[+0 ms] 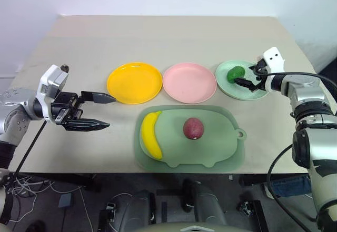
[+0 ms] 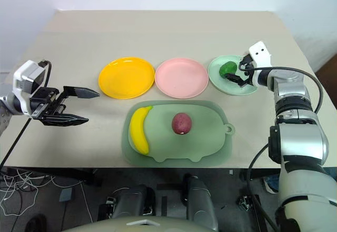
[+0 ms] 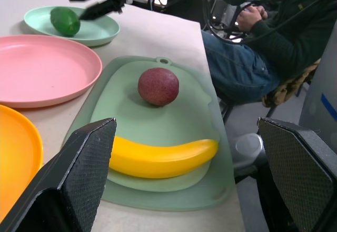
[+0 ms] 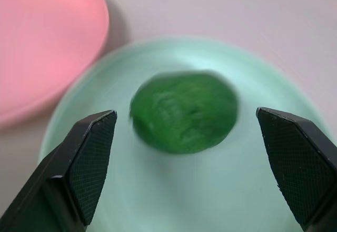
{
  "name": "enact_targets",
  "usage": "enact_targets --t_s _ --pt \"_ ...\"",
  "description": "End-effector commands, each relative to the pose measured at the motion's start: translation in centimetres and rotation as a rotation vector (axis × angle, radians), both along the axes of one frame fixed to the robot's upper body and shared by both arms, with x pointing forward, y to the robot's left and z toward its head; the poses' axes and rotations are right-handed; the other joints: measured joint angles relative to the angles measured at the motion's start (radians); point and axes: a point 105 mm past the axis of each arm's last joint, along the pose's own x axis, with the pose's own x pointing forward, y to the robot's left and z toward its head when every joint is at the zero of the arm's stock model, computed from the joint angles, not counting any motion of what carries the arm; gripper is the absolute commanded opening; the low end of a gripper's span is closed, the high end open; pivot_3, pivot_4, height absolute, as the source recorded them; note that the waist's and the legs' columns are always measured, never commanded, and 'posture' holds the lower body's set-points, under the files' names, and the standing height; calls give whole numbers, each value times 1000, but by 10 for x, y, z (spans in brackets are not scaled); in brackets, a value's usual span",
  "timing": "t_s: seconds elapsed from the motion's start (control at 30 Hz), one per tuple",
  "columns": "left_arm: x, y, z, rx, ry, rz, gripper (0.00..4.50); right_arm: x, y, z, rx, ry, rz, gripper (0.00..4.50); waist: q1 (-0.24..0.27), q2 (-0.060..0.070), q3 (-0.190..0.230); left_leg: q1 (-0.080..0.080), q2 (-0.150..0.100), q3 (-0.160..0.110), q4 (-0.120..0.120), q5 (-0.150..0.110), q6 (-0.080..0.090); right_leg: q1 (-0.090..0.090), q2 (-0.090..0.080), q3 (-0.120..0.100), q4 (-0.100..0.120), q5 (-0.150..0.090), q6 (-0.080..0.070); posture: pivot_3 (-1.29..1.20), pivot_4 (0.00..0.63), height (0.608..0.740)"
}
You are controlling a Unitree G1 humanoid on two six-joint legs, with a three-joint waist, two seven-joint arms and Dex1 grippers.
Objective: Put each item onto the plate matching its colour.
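Beige counter [image 1: 174, 37] against white wall, three plates mid-counter, far half bare, left hand [image 1: 103, 111] spread off left edge, right hand [image 1: 251, 78] spread around green fruit [image 1: 235, 73] on mint plate [image 1: 226, 86]

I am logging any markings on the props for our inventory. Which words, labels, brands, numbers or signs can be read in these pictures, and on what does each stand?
None: no readable text in any view.
The orange-yellow plate, pink plate and mint green plate are plain.
The banana, dark red fruit, green fruit and pig-shaped mat bear no print.
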Motion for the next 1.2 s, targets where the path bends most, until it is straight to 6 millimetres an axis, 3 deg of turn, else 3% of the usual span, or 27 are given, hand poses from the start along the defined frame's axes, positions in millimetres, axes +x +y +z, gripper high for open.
enact_targets --t_s 0.03,0.2,0.33,0.43,0.5,0.67,0.83,1.2 --pt "1 1 13 -8 -51 0 4500 -6 23 46 132 -140 177 4478 0 0 0 0 0 0 0 0 0 0 0 0 0 0 0 0 150 740" --pt "1 1 14 -14 -52 -1 4500 -24 51 43 165 -104 391 4478 2 0 0 0 0 0 0 0 0 0 0 0 1 0 0 0 150 740" --pt "2 0 15 -16 -54 -2 4500 -67 98 29 210 -24 672 4478 9 0 0 0 0 -1 1 0 0 1 0 -1 1 0 0 0 150 740" --pt "2 -1 15 -16 -53 -5 4500 -102 122 13 190 46 811 4478 10 0 0 -1 0 -1 1 0 0 0 -1 -1 1 0 0 0 150 740" --pt "2 -1 15 -17 -52 -6 4500 -114 129 6 170 61 840 4478 8 0 0 0 0 -2 1 0 0 1 0 -1 1 0 0 0 150 740" --pt "2 -1 14 -17 -49 -7 4500 -125 134 4 192 106 859 4478 7 0 0 1 0 -1 1 -1 1 1 0 -1 1 0 0 0 150 740" --pt "3 -1 13 -16 -53 -5 4500 -136 141 -17 114 151 888 4478 9 0 0 0 0 -1 1 -1 1 1 0 -1 1 0 0 0 150 740" --pt "3 2 14 -20 -56 8 4500 -132 146 -41 -16 133 870 4478 8 0 0 0 0 -1 1 -1 2 1 0 -1 1 0 0 0 150 740"
